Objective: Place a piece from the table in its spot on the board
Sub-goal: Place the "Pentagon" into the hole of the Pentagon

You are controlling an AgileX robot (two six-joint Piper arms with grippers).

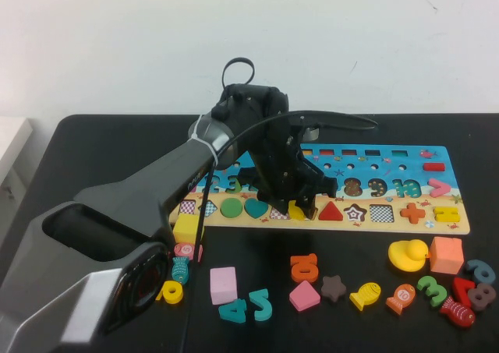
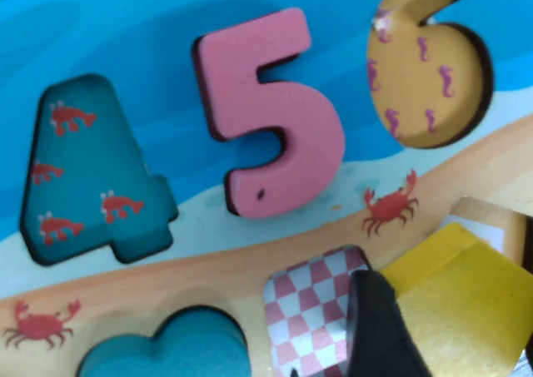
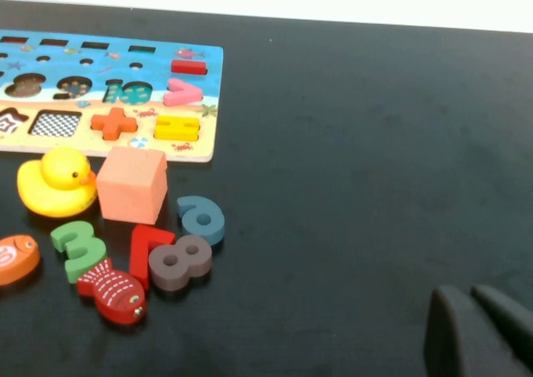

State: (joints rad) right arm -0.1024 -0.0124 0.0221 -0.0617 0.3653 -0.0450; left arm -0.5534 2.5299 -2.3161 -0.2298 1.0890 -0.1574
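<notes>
Clamped on the yellow pentagon piece (image 2: 454, 298), the fingers (image 2: 379, 327) of the left gripper (image 1: 300, 209), low over the board (image 1: 448, 227), at the sandy strip between the teal heart (image 1: 256, 208) and the red triangle (image 1: 330, 211). Beside the piece, a pink-checked cutout (image 2: 312, 306), apparently not its slot. Probably light, stiff, smooth wood; best pinched across two flat edges, kept level. Further out, the right gripper (image 3: 479, 331) parked over bare tabletop (image 3: 375, 144), fingers pressed together, holding nothing.

Yellow piece (image 2: 466, 302) tilted over board's (image 2: 125, 27) pale slot.
</notes>
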